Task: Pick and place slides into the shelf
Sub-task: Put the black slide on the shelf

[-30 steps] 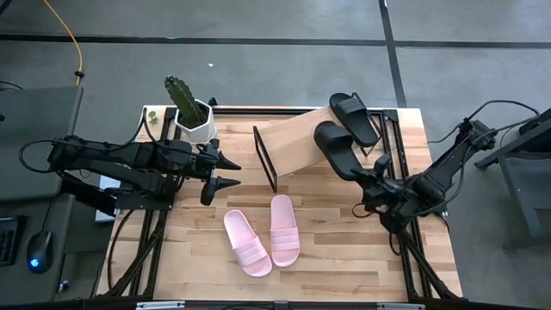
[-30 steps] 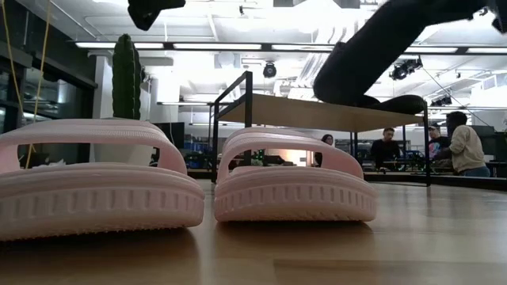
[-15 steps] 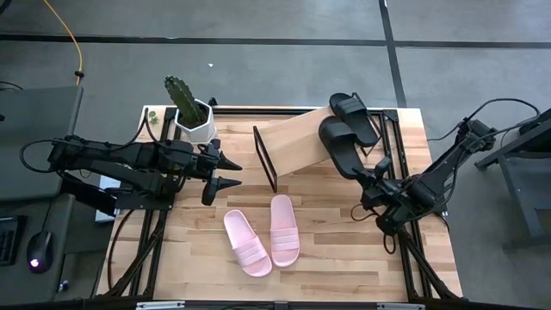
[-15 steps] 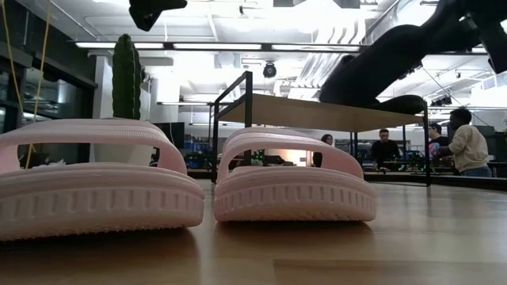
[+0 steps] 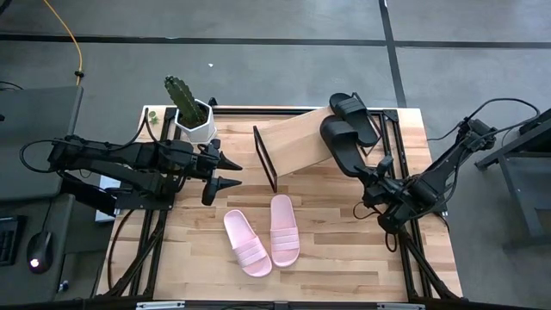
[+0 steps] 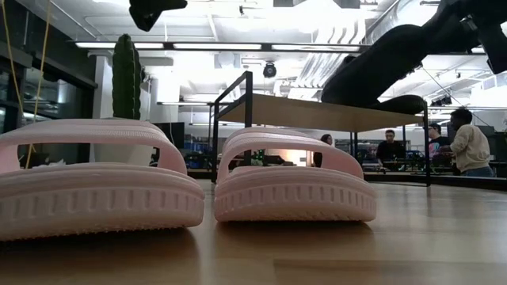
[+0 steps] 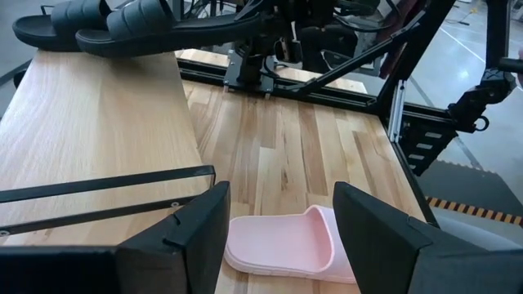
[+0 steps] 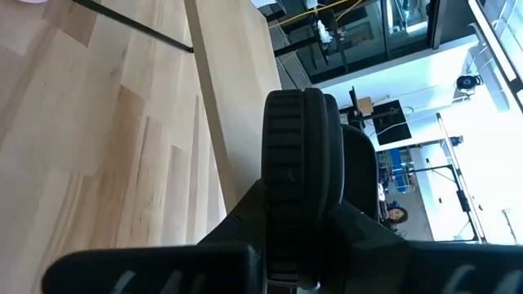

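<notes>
Our right hand (image 5: pixel 372 178) is clamped on the heel of a black slide (image 5: pixel 342 146), held edge-on w/ its toe out over the right part of the shelf (image 5: pixel 297 145). In low view that slide (image 6: pixel 388 59) hangs tilted above the plank, toe end low; can't tell if it touches. Right wrist view shows the sole edge (image 8: pixel 298 171) pinched between our fingers.

2nd black slide (image 5: pixel 354 117) lies on the shelf's far right end, just beside the held one.

Two pink slides (image 5: pixel 262 232) sit side by side on the tabletop (image 5: pixel 344 250), near of the shelf, roughly mid-table. Left pink (image 5: pixel 247 243) angled a bit, right pink (image 5: pixel 285 228) straighter. Both flat, soles down.

Our left hand (image 5: pixel 231 172) hovers at table's left, fingers about half open, nothing in it, pointing toward the shelf's black end frame (image 5: pixel 264 158). Left wrist view: one pink slide (image 7: pixel 286 245) shows between the fingers, well apart.

Cactus pot (image 5: pixel 193 116) at far left corner.
</notes>
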Controlling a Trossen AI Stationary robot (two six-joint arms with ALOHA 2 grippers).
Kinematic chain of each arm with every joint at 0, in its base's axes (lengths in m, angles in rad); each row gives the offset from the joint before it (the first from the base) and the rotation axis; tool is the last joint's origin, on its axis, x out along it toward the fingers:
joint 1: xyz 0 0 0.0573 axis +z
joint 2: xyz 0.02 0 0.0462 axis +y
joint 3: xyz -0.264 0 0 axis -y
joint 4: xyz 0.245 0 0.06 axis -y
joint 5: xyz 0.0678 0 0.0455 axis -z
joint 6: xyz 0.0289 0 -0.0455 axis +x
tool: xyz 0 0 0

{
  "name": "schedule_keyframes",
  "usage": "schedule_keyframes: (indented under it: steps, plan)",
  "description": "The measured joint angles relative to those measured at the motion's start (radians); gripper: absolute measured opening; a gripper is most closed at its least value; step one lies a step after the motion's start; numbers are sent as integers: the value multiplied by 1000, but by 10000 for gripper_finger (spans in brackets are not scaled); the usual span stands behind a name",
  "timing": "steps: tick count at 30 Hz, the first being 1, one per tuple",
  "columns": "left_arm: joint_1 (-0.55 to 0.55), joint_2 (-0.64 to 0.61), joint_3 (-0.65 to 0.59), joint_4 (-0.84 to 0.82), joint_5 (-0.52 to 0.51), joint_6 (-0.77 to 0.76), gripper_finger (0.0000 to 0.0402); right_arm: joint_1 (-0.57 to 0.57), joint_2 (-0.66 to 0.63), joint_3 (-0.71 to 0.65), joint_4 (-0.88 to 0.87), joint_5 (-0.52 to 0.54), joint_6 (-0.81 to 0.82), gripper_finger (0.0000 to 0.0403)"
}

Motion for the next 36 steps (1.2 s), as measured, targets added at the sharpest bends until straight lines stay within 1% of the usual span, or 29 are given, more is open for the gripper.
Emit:
schedule_keyframes:
  steps: [4,7,13,17,25,30,36]
  plan:
    - [0,0,0,4,0,0,207,-44,0,0,-3,-13,-2,35]
    - [0,0,0,12,0,0,207,-91,0,0,16,-58,-43,35]
    - [0,0,0,32,0,8,207,-151,0,0,125,-129,-175,35]
    - [0,0,0,31,0,8,207,-188,0,0,200,-156,-263,35]
    - [0,0,0,31,0,8,207,-310,0,0,326,-271,-412,35]
    - [0,0,0,30,0,8,207,-384,0,0,337,-340,-463,35]
    - [0,0,0,25,0,9,207,-438,-22,0,341,-388,-472,35]
